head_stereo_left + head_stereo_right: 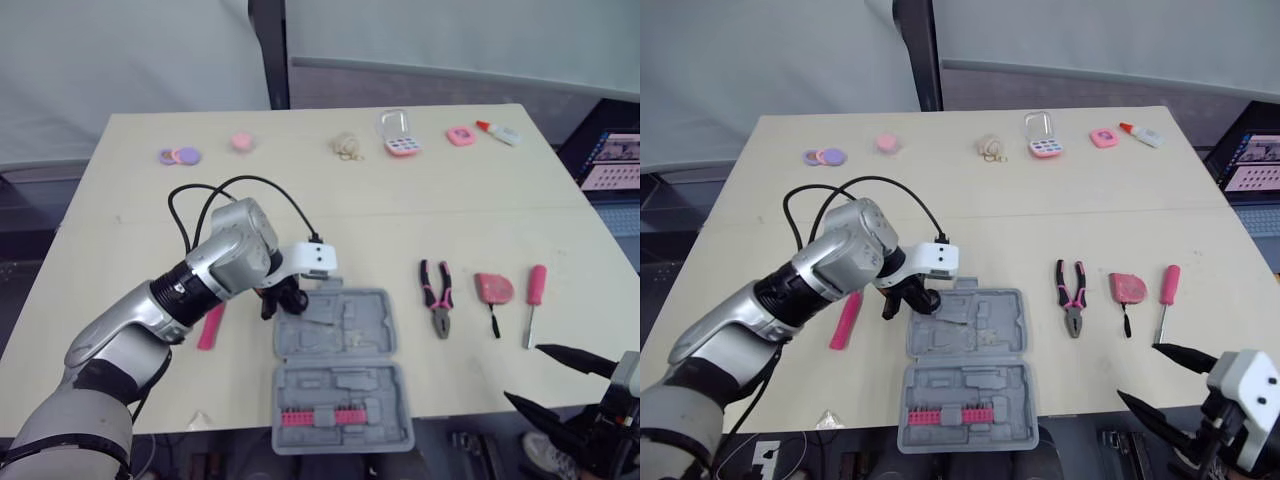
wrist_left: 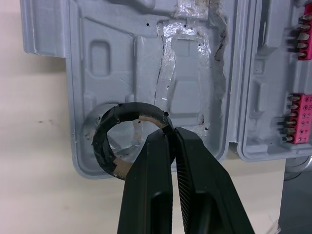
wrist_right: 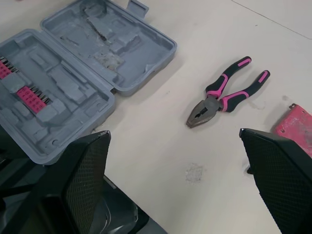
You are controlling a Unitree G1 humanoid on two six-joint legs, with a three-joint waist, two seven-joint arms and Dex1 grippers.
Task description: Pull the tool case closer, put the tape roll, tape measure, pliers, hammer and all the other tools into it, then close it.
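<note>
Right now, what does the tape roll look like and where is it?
The tape roll is a thin black ring with a pale, cardboard-looking inside and an open middle. The left gripper pinches one side of its wall, fingers shut on it. The roll hangs over the round hollow at a corner of the open grey case. I cannot tell whether it touches the case.

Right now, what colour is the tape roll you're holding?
Black. The tape roll shows best in the left wrist view, pinched by the left gripper.
</note>
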